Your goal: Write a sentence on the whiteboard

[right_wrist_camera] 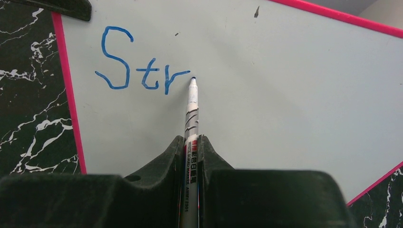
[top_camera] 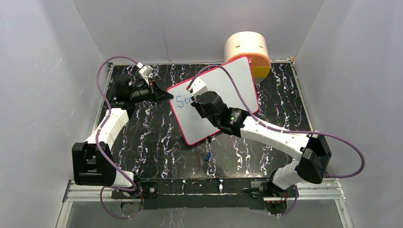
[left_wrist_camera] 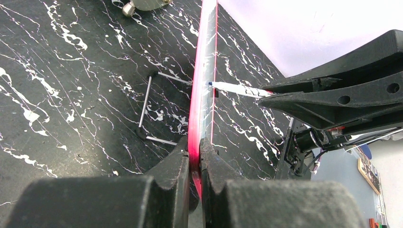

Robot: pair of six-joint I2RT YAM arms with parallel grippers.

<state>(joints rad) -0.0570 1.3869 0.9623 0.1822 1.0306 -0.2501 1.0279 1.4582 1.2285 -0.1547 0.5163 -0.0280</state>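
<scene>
The whiteboard [top_camera: 228, 90], white with a pink-red frame, stands tilted over the dark marbled table. My left gripper [top_camera: 167, 95] is shut on its left edge; in the left wrist view the red frame [left_wrist_camera: 202, 95] runs between the fingers of that gripper [left_wrist_camera: 195, 153]. My right gripper [right_wrist_camera: 191, 140] is shut on a white marker [right_wrist_camera: 191, 114], whose blue tip touches the board [right_wrist_camera: 285, 95] just after the "r". The sentence [right_wrist_camera: 142, 71] reads "Str" in blue, at the board's upper left [top_camera: 183, 101]. From above, the right gripper [top_camera: 195, 102] hides the marker.
A cream and orange cylinder [top_camera: 247, 52] stands behind the board at the back right. A small blue cap [top_camera: 208, 156] lies on the table in front of the board. A wire stand [left_wrist_camera: 149, 107] lies behind the board. Grey walls close in the sides.
</scene>
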